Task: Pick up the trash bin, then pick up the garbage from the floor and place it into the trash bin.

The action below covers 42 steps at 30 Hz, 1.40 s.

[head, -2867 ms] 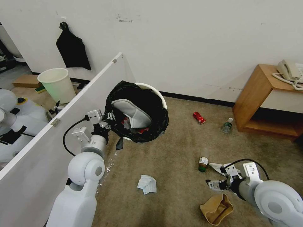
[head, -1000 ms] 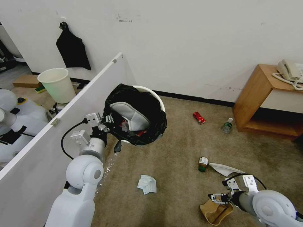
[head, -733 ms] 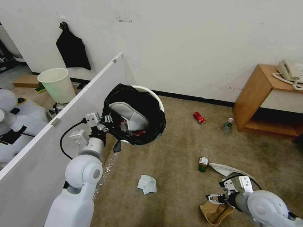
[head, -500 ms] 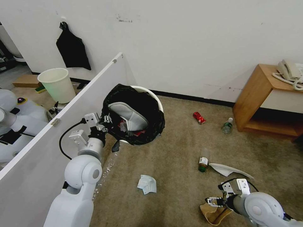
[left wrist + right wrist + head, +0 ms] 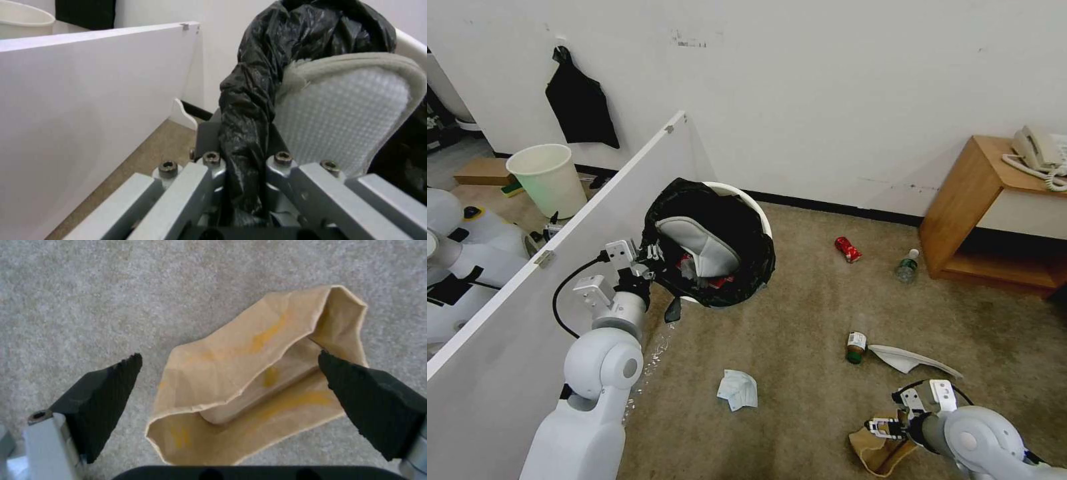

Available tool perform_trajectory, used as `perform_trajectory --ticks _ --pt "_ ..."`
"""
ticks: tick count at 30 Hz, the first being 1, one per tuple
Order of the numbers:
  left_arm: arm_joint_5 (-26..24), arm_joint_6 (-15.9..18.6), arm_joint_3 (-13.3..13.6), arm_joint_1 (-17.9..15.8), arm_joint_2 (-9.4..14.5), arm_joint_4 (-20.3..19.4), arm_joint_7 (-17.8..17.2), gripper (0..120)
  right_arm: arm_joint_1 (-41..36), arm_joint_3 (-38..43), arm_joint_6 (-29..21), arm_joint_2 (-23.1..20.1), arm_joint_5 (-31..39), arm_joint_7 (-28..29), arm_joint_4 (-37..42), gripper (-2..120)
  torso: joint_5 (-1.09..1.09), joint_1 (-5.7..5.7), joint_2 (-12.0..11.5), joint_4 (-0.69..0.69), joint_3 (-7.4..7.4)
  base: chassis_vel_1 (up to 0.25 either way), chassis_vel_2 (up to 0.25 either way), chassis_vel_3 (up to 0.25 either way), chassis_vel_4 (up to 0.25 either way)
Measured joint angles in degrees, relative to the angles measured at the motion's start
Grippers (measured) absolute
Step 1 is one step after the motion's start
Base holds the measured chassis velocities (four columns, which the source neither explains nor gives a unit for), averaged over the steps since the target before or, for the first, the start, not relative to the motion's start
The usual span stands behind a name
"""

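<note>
The trash bin (image 5: 740,200), white with a black bag over its rim, hangs tilted above the carpet. My left gripper (image 5: 650,257) is shut on its bagged rim (image 5: 242,173). A grey-white slipper (image 5: 342,116) and red scraps lie inside. My right gripper (image 5: 884,425) is open just above a brown paper bag (image 5: 249,373) lying open on the floor, with one finger (image 5: 106,390) on each side of it. More garbage lies on the carpet: a red can (image 5: 848,249), a clear bottle (image 5: 906,265), a small brown bottle (image 5: 856,347), a white slipper (image 5: 907,359) and a crumpled tissue (image 5: 738,389).
A white partition panel (image 5: 560,267) runs along my left arm. Behind it stands an unlined cream bin (image 5: 550,179). A wooden side table (image 5: 994,207) with a telephone stands at the right wall. Open carpet lies between the bin and the paper bag.
My right gripper has come down and back from beside the white slipper to just over the brown paper bag. The left arm has shifted the held bin slightly left.
</note>
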Motion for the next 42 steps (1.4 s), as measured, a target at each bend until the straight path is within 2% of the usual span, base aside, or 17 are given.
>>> perform_trajectory --ticks 27,32,37,40,42 --pt "0.2 -0.2 -0.3 1.6 0.3 -1.4 0.0 4 3.7 -4.2 1.4 4.8 -5.4 -3.0 -5.5 99 0.0 0.0 0.0 0.0 0.0 0.0 0.0 0.0 0.0" --pt "0.2 -0.3 -0.4 1.6 0.2 -1.4 0.0 4 4.5 -4.7 2.1 5.2 -6.7 -3.9 -7.0 88 0.0 0.0 0.0 0.0 0.0 0.0 0.0 0.0 0.0" --pt "0.2 -0.3 -0.5 1.4 0.1 -1.4 0.0 4 4.0 -4.3 2.6 5.2 -7.0 -4.0 -7.0 64 0.0 0.0 0.0 0.0 0.0 0.0 0.0 0.0 0.0" --pt "0.2 -0.3 -0.4 1.3 0.1 -1.4 0.0 4 3.7 -3.9 2.6 5.0 -7.0 -4.0 -6.7 68 0.0 0.0 0.0 0.0 0.0 0.0 0.0 0.0 0.0" --pt "0.2 -0.3 -0.3 1.2 0.0 -1.4 0.0 4 3.2 -3.4 2.7 4.7 -7.0 -4.0 -6.5 76 0.0 0.0 0.0 0.0 0.0 0.0 0.0 0.0 0.0"
